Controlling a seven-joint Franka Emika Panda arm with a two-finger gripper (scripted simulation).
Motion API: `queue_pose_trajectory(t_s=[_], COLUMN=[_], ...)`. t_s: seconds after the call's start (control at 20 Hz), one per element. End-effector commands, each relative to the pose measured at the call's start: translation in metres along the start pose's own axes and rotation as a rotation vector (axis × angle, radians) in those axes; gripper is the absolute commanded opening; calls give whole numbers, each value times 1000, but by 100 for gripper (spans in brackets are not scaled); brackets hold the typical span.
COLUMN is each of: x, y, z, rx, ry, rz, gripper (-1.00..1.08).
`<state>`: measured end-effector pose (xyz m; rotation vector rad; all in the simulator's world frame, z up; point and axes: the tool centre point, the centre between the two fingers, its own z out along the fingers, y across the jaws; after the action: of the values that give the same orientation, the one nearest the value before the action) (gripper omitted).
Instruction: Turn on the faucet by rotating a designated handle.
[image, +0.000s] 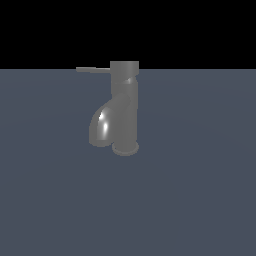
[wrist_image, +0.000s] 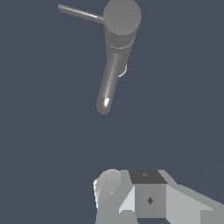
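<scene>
Metal throughout, dull grey and likely rigid and slippery: the faucet (image: 124, 107) stands upright on the dark flat surface (image: 200, 200), its fat glossy spout (image: 102, 125) curving down toward the exterior view's left. The handle (image: 93, 69), a thin straight rod on the top cap, should turn most easily when pushed near its free tip. The gripper (wrist_image: 131, 197) sits well apart; whether its jaws are released or clenched I cannot tell.

The robot arm does not show in the exterior view at all. In the wrist view, only a bit of the gripper (wrist_image: 131, 197) shows, down at the 6 o'clock edge. It looks like pale grey blocks with one round part beside a dark square face. Its tips are out of sight, so I cannot tell how wide it is. It touches nothing.
</scene>
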<state>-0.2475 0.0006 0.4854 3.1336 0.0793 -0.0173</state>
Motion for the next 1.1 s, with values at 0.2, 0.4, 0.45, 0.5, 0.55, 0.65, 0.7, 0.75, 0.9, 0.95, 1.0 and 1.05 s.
queue_pose_trajectory(t_s=[0.2, 0.4, 0.45, 0.5, 0.55, 0.65, 0.7, 0.75, 0.9, 0.95, 1.0, 1.05], x=[3, 7, 7, 7, 7, 7, 8, 9, 13, 15, 17, 19], y=[-2, -4, -4, -4, -4, -4, -4, -4, -5, -5, -6, -6], z=[1, 3, 3, 3, 3, 3, 3, 3, 3, 3, 4, 4], rx=[7, 19, 20, 21, 21, 20, 20, 20, 22, 23, 23, 24], ry=[0, 0, 0, 0, 0, 0, 0, 0, 0, 0, 0, 0], rz=[-7, -20, -22, -23, -23, -19, -15, -10, 10, 19, 29, 40], gripper=[-100, -100, -100, -100, -100, -100, -100, -100, -100, -100, -100, -100])
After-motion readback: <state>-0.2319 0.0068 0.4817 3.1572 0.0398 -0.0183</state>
